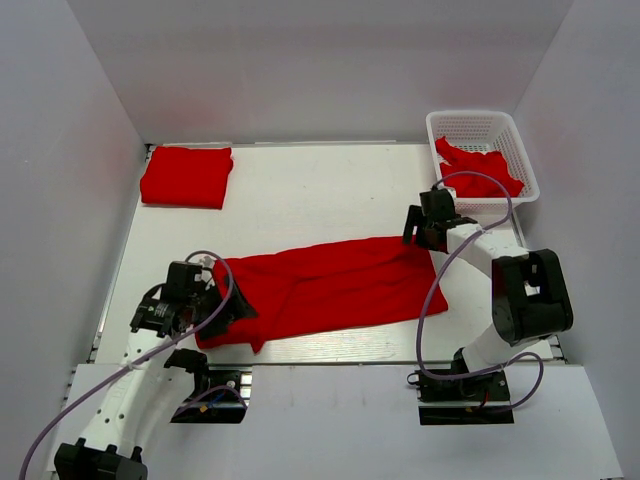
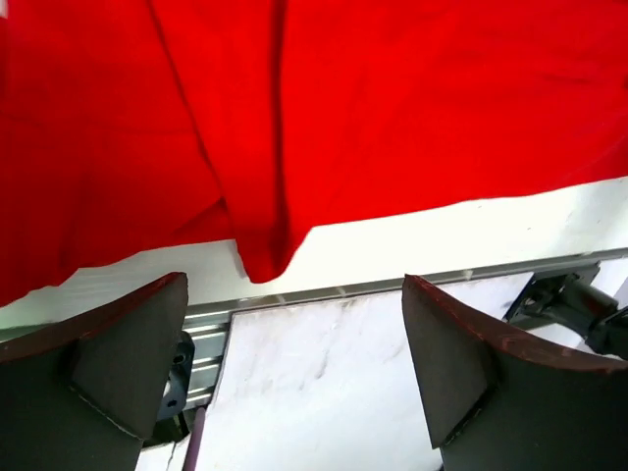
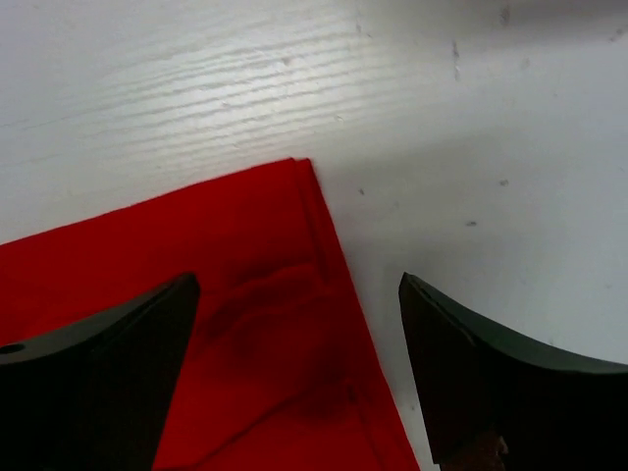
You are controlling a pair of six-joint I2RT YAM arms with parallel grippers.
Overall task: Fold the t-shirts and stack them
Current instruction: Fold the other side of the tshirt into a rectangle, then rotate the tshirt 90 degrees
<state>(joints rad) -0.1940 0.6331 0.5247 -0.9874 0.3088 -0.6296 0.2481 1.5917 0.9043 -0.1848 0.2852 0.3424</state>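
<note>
tabletop [image 1: 300, 195]: white, with a metal rail [image 2: 373, 286] along the near edge that we see in the left wrist view.
flat shirt [image 1: 330, 285]: red, lying in a long band across the middle of the tabletop. Its right end sits a bit farther back than its left. We can see a lengthwise crease, and a small flap pokes out of the near edge close to the left end.
left claw [image 1: 232, 306]: spread wide, with nothing between the fingers as far as we can see. It is raised above the left end of the flat shirt, by the near edge of the tabletop.
right claw [image 1: 424, 230]: spread too, not pinching anything. It hangs over the far right corner of the flat shirt. In its wrist view one finger [image 3: 98, 363] is above red cloth and the other is above bare tabletop.
folded shirt [image 1: 187, 176]: a neat red rectangle in the far left corner, well apart from the flat shirt.
basket [image 1: 480, 117]: white lattice in the far right corner, near the right claw.
basket shirts [image 1: 478, 170]: crumpled red cloth inside the basket. We can't tell how many pieces.
</note>
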